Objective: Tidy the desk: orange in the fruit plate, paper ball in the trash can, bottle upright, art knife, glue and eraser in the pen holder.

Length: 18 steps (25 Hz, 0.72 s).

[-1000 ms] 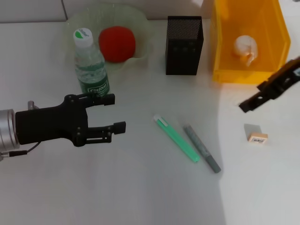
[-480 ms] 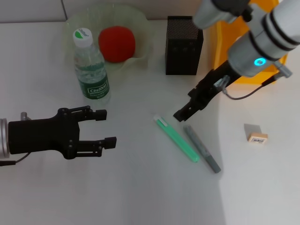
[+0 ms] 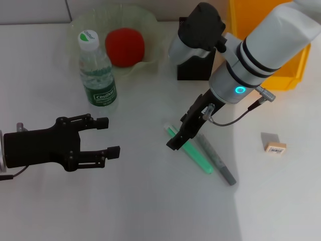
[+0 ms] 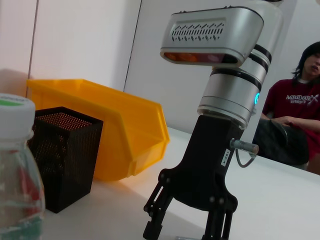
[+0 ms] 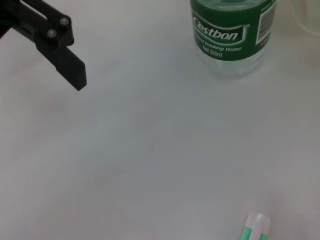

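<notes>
The right gripper [image 3: 176,139] hangs jaws apart over the near end of the green stick [image 3: 193,150], whose long axis runs away from the bottle [image 3: 96,70]. The left gripper [image 3: 107,136], also apart, idles well beside it.

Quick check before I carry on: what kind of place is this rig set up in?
Probably an indoor lab or demo room: a plain white desk set with staged office clutter, a black mesh pen holder, a yellow trash can, blank pale walls, and a seated onlooker behind the right arm.
</notes>
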Tool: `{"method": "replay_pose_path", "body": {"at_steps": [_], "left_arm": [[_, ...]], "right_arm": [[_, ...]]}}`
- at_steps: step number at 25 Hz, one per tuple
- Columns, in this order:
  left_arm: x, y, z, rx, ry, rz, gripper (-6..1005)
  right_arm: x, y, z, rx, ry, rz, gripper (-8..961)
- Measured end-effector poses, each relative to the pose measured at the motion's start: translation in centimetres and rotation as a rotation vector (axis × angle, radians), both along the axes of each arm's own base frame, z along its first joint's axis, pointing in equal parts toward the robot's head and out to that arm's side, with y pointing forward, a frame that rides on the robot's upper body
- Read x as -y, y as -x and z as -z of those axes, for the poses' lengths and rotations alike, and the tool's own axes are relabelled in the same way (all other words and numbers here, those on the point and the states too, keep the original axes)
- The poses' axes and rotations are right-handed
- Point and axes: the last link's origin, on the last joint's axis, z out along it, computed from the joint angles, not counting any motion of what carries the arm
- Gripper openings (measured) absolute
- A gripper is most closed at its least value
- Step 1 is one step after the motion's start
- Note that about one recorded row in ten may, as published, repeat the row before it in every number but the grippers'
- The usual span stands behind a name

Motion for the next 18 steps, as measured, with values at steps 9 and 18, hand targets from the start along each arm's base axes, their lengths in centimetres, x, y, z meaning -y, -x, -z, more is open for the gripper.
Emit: {"method": "replay_pose_path", "body": {"at_steps": [9, 18], "left_arm": [[0.1, -0.3, 0.4, 0.010, 0.003, 0.004, 826], [0.0, -0.3, 0.4, 0.007, 0.000, 0.005, 826]], "right_arm": [[0.1, -0.7, 1.2, 0.056, -0.035, -0.004, 652], [0.1, -0.7, 1.3, 0.050, -0.037, 0.001, 461]]}}
